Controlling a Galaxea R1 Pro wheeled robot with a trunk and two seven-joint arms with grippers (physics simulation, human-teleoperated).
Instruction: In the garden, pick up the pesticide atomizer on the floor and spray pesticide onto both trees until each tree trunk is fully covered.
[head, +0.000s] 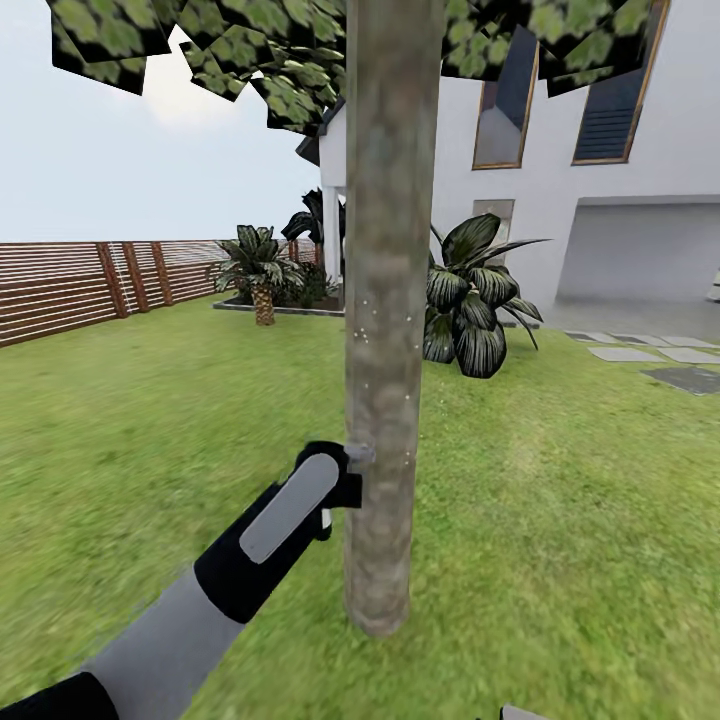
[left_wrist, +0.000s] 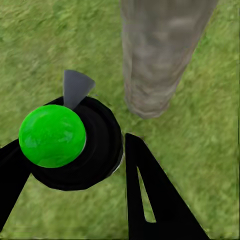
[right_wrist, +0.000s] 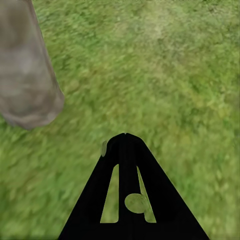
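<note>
Left gripper (left_wrist: 75, 165): clamped around pesticide atomizer (left_wrist: 70, 142), nozzle held just off tree trunk (head: 388, 330), apparently for spraying; right gripper (right_wrist: 125, 145): closed, empty.

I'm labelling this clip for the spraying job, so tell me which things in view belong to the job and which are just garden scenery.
Part of the job:
- tree trunk, right in front
- pesticide atomizer with green cap, held in the left gripper
- grass lawn of the garden

Just scenery:
- wooden fence
- palm-like plants
- white house
- paving slabs
- right gripper, empty, closed
</note>
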